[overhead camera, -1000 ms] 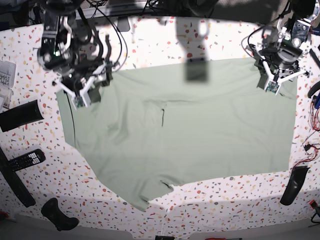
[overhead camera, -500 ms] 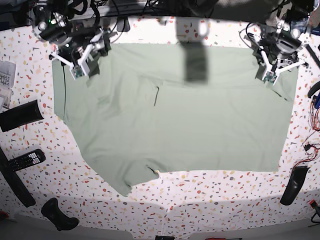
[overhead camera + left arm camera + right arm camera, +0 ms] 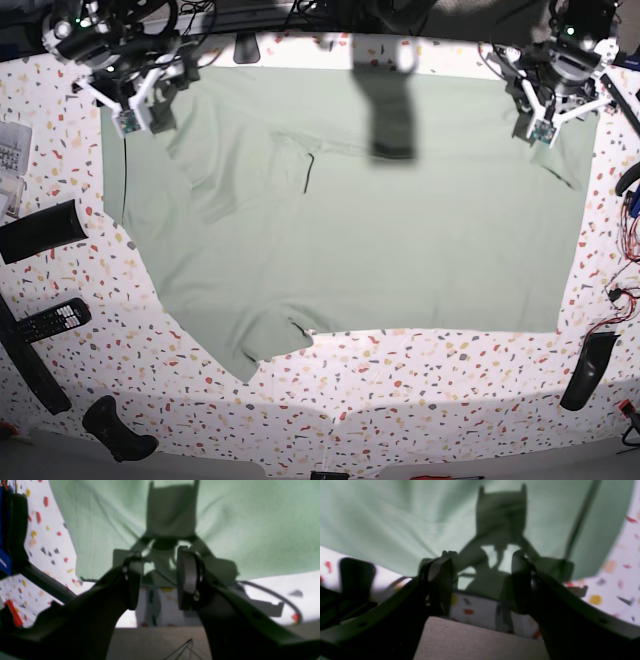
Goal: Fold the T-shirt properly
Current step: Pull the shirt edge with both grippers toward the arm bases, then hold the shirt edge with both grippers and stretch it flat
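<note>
The pale green T-shirt (image 3: 350, 230) lies spread flat across the speckled table (image 3: 420, 400), with a short dark slit (image 3: 308, 172) left of its middle. My right gripper (image 3: 135, 108) sits at the shirt's far left corner and my left gripper (image 3: 543, 120) at its far right corner. In the left wrist view the left gripper (image 3: 160, 557) has its fingers apart over the edge of the T-shirt (image 3: 250, 517). The right wrist view shows the right gripper (image 3: 482, 556) the same way over the T-shirt (image 3: 382, 517). Neither view shows cloth pinched between the fingers.
A black remote (image 3: 50, 320) and black bars (image 3: 40, 230) lie along the left edge. A black handle (image 3: 115, 430) sits at the near left and another (image 3: 588, 370) at the near right. Red wires (image 3: 625, 290) trail on the right. The far table edge is right behind both grippers.
Both grippers have moved toward the far edge, and the T-shirt has slid with them. Its far corners are spread wider and its near hem lies farther from the front.
</note>
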You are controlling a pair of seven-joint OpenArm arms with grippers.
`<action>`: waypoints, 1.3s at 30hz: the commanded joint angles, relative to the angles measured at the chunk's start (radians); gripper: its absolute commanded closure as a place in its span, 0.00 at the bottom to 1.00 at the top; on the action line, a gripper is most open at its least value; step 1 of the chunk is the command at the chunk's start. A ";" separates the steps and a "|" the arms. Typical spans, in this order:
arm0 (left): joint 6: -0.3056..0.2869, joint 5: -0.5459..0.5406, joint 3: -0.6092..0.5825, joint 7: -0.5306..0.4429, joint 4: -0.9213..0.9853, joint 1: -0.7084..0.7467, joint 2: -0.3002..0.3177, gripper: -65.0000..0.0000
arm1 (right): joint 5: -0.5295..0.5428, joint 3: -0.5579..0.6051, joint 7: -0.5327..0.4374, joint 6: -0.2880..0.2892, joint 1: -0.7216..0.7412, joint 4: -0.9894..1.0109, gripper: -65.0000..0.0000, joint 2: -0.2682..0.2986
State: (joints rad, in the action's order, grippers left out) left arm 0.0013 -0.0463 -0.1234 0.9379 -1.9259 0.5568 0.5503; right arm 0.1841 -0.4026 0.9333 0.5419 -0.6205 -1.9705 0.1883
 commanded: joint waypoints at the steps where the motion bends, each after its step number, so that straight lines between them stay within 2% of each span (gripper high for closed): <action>1: 0.007 0.010 0.005 0.009 -0.021 0.012 0.013 0.67 | 0.003 -0.015 -0.007 0.003 -0.006 -0.019 0.45 0.008; 5: 0.015 0.023 0.005 0.008 -0.054 0.026 0.012 0.67 | 0.011 -0.040 -0.005 0.028 -0.015 -0.020 0.45 0.009; 11: 0.014 0.024 0.005 0.011 -0.070 0.027 0.013 0.67 | 0.013 -0.040 0.008 0.028 -0.019 -0.034 0.45 0.008; 16: 0.014 0.024 0.005 0.004 -0.070 0.027 0.013 0.67 | 0.100 -0.039 -0.040 0.027 -0.003 -0.111 0.45 0.008; 19: 0.014 0.024 0.005 0.004 -0.070 0.027 0.013 0.67 | 0.107 -0.033 -0.067 0.027 0.046 -0.123 0.45 0.008; 26: 0.014 0.024 0.005 0.014 -0.071 0.027 0.013 0.67 | -0.028 0.087 -0.061 0.027 0.111 0.005 0.45 0.008; 35: 0.014 0.024 0.005 0.019 -0.084 0.025 0.012 0.67 | -0.066 0.120 -0.051 0.027 0.092 0.122 0.45 0.028; 39: 0.014 0.023 0.005 0.024 -0.100 0.025 0.013 0.67 | -0.066 0.120 -0.005 0.027 0.055 0.165 0.45 0.039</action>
State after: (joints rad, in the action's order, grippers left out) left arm 0.0082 -0.0284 -0.1234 0.9668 -2.0060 0.5785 0.5514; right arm 0.1539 -0.2810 0.8509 0.5694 -0.5446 -1.8145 0.2218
